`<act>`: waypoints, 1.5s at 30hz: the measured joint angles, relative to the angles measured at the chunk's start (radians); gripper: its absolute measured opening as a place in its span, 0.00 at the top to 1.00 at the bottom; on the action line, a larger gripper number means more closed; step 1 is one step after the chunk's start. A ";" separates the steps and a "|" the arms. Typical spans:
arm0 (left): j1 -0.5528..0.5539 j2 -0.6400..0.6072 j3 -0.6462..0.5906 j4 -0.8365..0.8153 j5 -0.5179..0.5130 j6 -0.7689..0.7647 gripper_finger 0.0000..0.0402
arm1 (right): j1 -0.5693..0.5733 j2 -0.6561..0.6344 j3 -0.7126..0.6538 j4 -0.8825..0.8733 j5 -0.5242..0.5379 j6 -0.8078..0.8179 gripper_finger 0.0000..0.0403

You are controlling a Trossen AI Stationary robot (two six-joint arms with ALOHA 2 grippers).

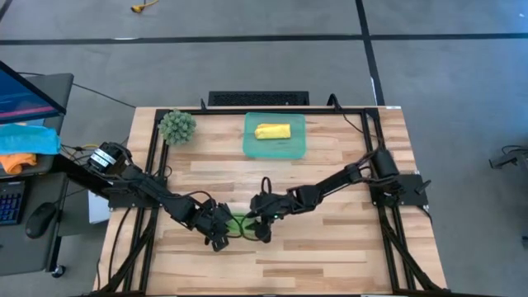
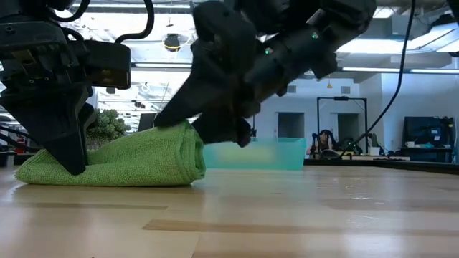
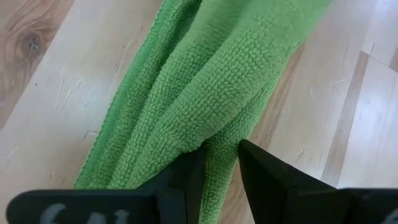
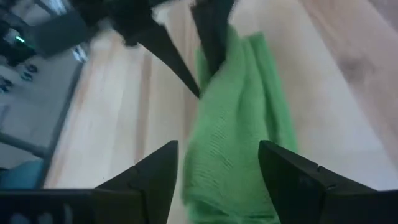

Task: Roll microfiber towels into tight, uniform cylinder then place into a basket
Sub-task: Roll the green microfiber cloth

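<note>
The light green microfiber towel (image 1: 239,224) lies on the table near the front as a loose roll (image 2: 122,161). My left gripper (image 1: 219,238) is shut on its left end. My right gripper (image 4: 217,162) is open at the roll's right end (image 2: 193,154), one finger on each side of the cloth. A yellow towel roll (image 1: 272,131) lies in the teal basket (image 1: 252,148) at the far middle of the table. My left gripper pinches a raised fold of the green towel (image 3: 217,134) between its two fingers, at the roll's left end. The fingers slant down onto it from above. The towel rests on the table, slack, stretching away from the fingers. Whether my right gripper touches the cloth, I cannot tell.
A fuzzy green ball (image 1: 176,125) sits at the table's far left. Black frame rails (image 1: 153,165) run along the table's left and right sides. Bare wood (image 1: 330,256) lies in front of and to the right of the towel.
</note>
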 joint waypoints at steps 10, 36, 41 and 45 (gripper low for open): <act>-0.001 0.000 0.000 0.000 0.004 -0.002 0.76 | -0.013 0.003 0.017 -0.136 0.034 0.045 0.39; -0.006 -0.030 -0.003 0.018 -0.020 0.155 0.76 | 0.006 0.110 0.083 -0.194 -0.060 0.100 0.95; -0.026 -0.103 -0.004 -0.027 -0.028 0.172 0.76 | 0.006 0.110 0.083 -0.200 -0.057 0.100 0.91; -0.049 -0.186 -0.003 -0.109 -0.073 0.164 0.76 | 0.006 0.110 0.082 -0.200 -0.056 0.098 0.91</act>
